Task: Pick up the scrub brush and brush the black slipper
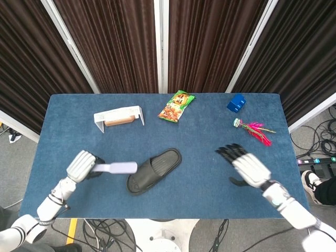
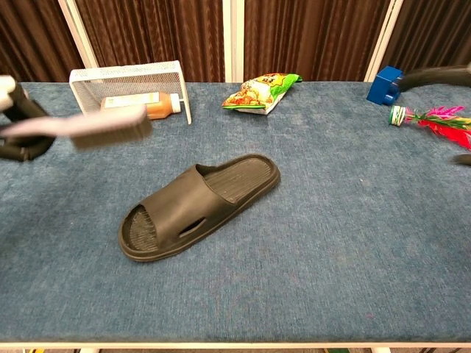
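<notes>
The black slipper [image 1: 154,170] lies on its sole near the table's front middle, also plain in the chest view [image 2: 199,204]. My left hand [image 1: 82,165] grips the handle of the pale scrub brush [image 1: 119,168], held above the table just left of the slipper's toe end; in the chest view the brush [image 2: 103,128] is blurred in the air and the left hand [image 2: 15,125] shows at the left edge. My right hand [image 1: 245,166] hovers over the table right of the slipper with fingers spread and nothing in it; the chest view shows only a blurred dark finger [image 2: 434,76].
A white wire rack [image 1: 119,116] holding an orange bottle [image 2: 138,107] stands at the back left. A green snack bag [image 1: 177,106], a blue block [image 1: 236,102] and a pink feathered shuttlecock [image 1: 254,129] lie along the back and right of the blue tabletop [image 1: 210,152].
</notes>
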Robot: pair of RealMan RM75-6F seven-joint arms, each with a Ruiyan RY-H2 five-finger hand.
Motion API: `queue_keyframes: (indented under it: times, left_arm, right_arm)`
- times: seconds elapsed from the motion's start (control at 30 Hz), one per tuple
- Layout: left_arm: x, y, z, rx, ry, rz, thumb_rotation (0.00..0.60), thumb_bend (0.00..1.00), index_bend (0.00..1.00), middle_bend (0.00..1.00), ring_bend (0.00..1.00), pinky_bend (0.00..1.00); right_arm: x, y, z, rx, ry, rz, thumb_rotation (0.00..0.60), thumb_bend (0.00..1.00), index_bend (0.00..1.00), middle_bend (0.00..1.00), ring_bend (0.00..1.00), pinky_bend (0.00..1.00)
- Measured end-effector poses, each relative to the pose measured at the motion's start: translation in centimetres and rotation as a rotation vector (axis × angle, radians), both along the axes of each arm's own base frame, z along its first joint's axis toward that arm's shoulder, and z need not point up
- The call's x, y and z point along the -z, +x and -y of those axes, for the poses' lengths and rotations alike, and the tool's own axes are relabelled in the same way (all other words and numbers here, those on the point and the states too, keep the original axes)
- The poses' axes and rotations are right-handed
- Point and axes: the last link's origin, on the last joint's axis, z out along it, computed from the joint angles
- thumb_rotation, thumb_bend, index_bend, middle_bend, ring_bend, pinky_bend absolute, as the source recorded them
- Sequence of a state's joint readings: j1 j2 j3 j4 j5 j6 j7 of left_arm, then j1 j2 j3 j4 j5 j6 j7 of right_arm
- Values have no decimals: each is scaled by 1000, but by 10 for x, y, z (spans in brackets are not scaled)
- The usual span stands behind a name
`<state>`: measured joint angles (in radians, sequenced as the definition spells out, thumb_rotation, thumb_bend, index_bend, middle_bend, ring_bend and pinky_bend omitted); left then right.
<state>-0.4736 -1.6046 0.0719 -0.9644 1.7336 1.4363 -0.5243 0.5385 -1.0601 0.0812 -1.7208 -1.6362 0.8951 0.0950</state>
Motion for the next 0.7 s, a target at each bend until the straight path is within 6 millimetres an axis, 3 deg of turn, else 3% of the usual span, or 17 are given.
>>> queue_keyframes:
  times: [0.23, 0.33, 0.53, 0.7]
  left_arm:
    - [16, -4, 22, 91, -34, -41, 600, 670, 1000, 1000, 1000, 1000]
    - [24, -1, 25, 105, -38, -52, 600, 671, 1000, 1000, 1000, 1000]
    - [39, 3, 19, 94, -54, -81, 600, 670, 1000, 1000, 1000, 1000]
    - [46, 9, 12, 81, -58, -72, 600, 670, 1000, 1000, 1000, 1000]
  right_arm:
    - [78, 81, 44, -137, 188, -54, 600, 160, 0, 29, 0, 0]
    - [107, 104, 60, -169, 222, -100, 600, 172, 0, 32, 0, 0]
    - [150, 130, 79, -200, 250, -195, 600, 233, 0, 57, 0, 0]
    - [166, 132, 81, -201, 260, -254, 600, 227, 0, 52, 0, 0]
